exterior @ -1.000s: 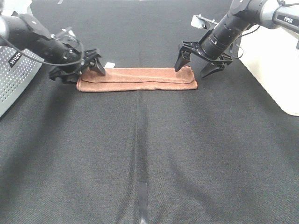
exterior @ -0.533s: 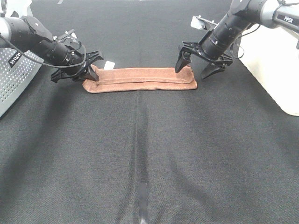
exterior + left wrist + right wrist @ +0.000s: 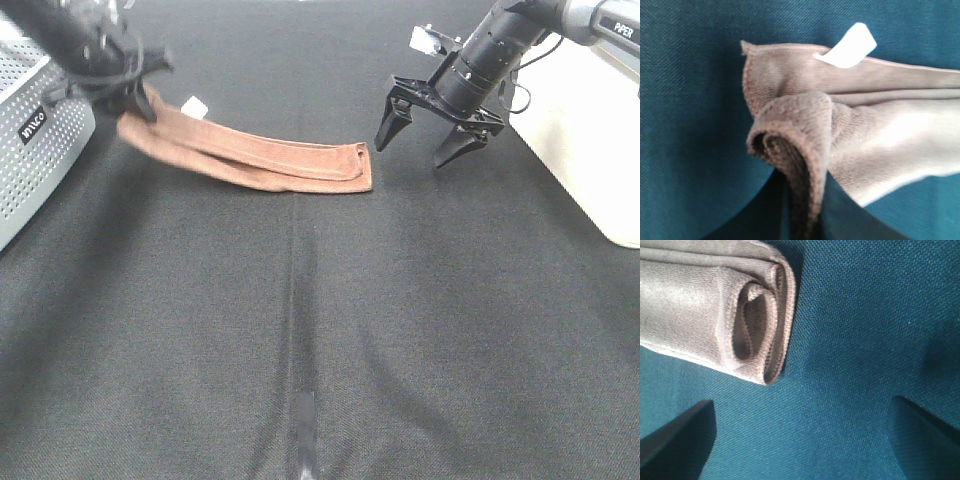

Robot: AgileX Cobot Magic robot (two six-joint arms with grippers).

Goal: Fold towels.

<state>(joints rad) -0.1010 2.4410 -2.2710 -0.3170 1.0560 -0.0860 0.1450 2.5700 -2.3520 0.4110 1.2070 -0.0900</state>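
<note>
The reddish-brown towel (image 3: pixel 262 155) is folded into a long narrow strip on the black table. My left gripper (image 3: pixel 132 92) is shut on the towel's left end and holds it raised, so the strip slopes down to the right. The white tag (image 3: pixel 194 106) sticks out near that end. In the left wrist view the pinched end (image 3: pixel 799 165) bunches between the jaws, with the tag (image 3: pixel 847 46) above it. My right gripper (image 3: pixel 427 128) is open and empty, just right of the towel's right end (image 3: pixel 360 166). The right wrist view shows that rolled end (image 3: pixel 760 320) lying flat.
A grey perforated box (image 3: pixel 35 140) stands at the left edge, close to my left arm. A white box (image 3: pixel 590 130) stands at the right, behind my right arm. The table is covered in black cloth (image 3: pixel 320 330).
My left gripper has closed on the towel's left end, lifted it and pulled it up and to the left, dragging the whole strip leftward. My right gripper has stayed almost still.
</note>
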